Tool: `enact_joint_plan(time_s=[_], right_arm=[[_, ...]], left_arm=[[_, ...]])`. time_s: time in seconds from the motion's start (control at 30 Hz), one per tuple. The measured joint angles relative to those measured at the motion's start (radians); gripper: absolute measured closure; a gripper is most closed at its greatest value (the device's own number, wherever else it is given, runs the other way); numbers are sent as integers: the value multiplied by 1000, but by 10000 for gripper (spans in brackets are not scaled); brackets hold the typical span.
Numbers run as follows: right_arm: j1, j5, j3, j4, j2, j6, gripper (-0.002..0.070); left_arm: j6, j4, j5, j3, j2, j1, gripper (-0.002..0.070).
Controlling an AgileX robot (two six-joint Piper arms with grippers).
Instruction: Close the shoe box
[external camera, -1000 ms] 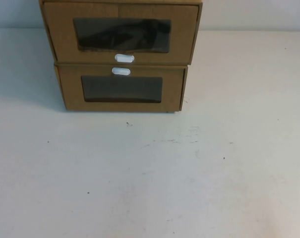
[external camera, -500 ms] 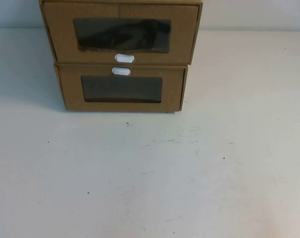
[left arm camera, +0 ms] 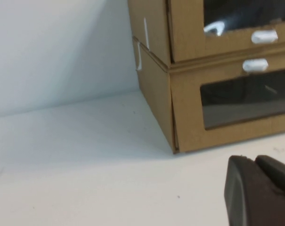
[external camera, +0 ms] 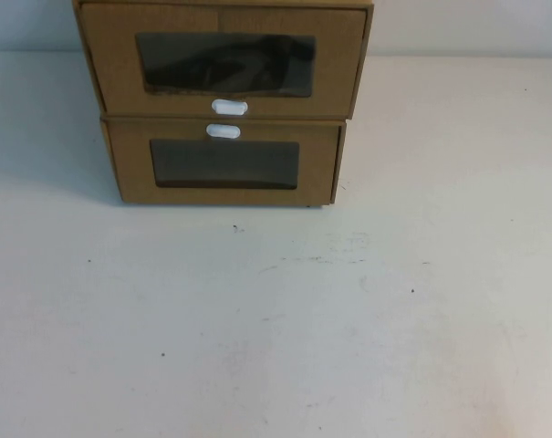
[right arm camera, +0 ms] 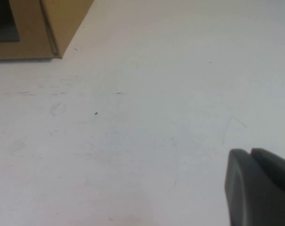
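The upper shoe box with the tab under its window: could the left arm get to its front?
Probably yes. The left gripper hangs low over bare table before the stack, nothing lying between it and the shoe box.

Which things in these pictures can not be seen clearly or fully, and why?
- The shoe box, the upper one: the high view's top edge cuts off its top. The dark window hides its contents.
- The lower box: the dark window hides the inside too.
- Left gripper: only a dark tip at the left wrist view's corner; absent from the high view.
- Right gripper: the same, over the bare table.
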Motion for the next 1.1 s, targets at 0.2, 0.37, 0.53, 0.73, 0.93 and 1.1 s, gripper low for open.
enact_joint_plan(time_s=[0.2,0.37,0.53,0.73,0.93,1.1], right_arm=[[0,0,0,2,-2,0,689],[0,0,0,4,-2,0,689],[0,0,0,4,-2,0,689],[0,0,0,4,-4,0,689],[0,0,0,4,-4,0,689],[0,0,0,4,-4,0,689]], left_arm=[[-118,120,90,0,-78,56,677],[-133,165,244,0,-80,82,677],[-175,194,344,0,-80,82,677],[-200,194,346,0,-82,82,677],[-206,196,346,0,-82,82,677],[-206,196,346,0,-82,82,677]])
